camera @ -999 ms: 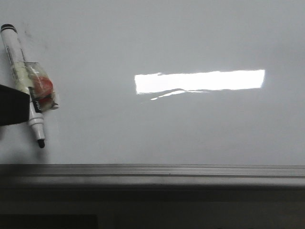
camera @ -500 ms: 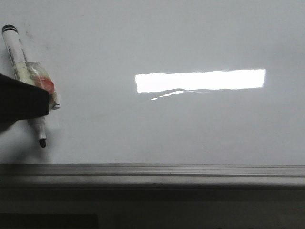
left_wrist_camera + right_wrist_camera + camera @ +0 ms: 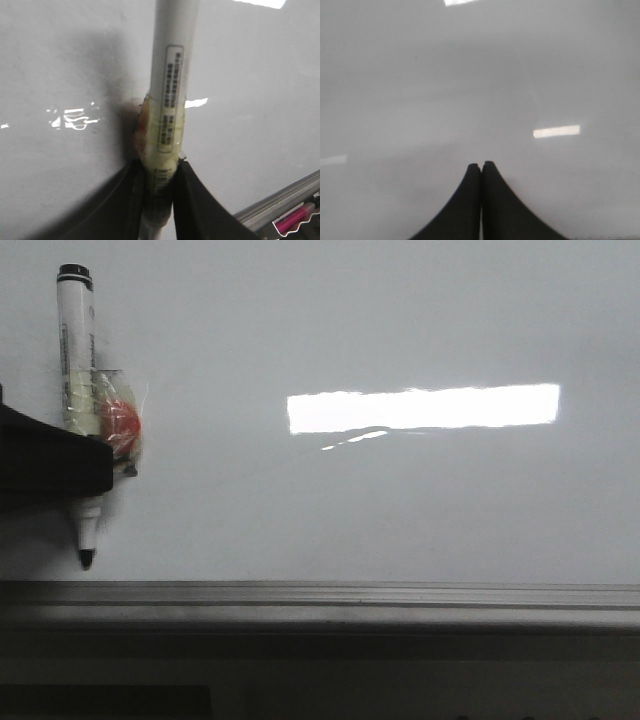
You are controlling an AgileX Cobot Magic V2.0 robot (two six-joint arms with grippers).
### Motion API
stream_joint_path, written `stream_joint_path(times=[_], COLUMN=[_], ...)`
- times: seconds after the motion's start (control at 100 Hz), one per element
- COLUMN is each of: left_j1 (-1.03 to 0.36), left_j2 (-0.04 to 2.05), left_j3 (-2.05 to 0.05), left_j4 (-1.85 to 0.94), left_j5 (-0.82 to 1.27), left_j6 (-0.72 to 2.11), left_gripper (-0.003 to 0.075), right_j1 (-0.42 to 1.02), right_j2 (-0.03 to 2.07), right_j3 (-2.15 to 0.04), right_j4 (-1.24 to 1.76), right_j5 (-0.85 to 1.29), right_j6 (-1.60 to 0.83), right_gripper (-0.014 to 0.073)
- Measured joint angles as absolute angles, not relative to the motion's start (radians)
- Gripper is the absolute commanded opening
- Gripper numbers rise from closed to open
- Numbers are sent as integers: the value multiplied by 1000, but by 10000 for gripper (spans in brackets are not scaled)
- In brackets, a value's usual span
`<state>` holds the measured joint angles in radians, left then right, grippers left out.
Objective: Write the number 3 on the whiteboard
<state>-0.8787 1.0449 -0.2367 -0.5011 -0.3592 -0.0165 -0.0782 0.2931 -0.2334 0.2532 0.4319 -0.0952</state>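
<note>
The whiteboard (image 3: 400,510) fills the front view, glossy white, with a grey rail (image 3: 320,595) along its near edge. No drawn line of a number 3 shows on it. My left gripper (image 3: 88,465) is shut on a white marker pen (image 3: 76,330) wrapped in yellowish tape with a red patch (image 3: 122,422). The pen stands nearly upright at the far left, its dark tip (image 3: 86,560) pointing at the rail. In the left wrist view the fingers (image 3: 192,200) clamp the pen (image 3: 170,75). My right gripper (image 3: 481,166) is shut and empty over bare board.
A bright rectangular light reflection (image 3: 422,407) lies on the board's middle. A pink object (image 3: 292,220) rests past the rail (image 3: 280,197) in the left wrist view. A dark band lies below the rail in the front view.
The left gripper has moved in from the left edge and turned the pen from tilted to nearly upright. The pen's tip has moved slightly lower, toward the rail.
</note>
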Motion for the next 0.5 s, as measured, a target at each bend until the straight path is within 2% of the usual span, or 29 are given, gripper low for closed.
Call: stream_joint_path(times=[0.19, 0.38, 0.45, 0.5], left_j1=[-879, -879, -877, -874], left_j2=[1049, 1021, 1009, 1003], left_j3=[-239, -263, -283, -297], left_j4=[-444, -237, -128, -41], left_j5=[-359, -292, -265, -261], left_j6=[-19, -21, -21, -21], left_gripper=[-20, -20, -20, -20], right_j1=[-57, 64, 123, 169], right_j2=[293, 306, 324, 341], right_j3=[-240, -277, -296, -314], right_j4=[273, 292, 298, 307], right_j5=[432, 454, 463, 464], right_j6=[-95, -115, -149, -180], right_gripper=[-64, -51, 6, 86])
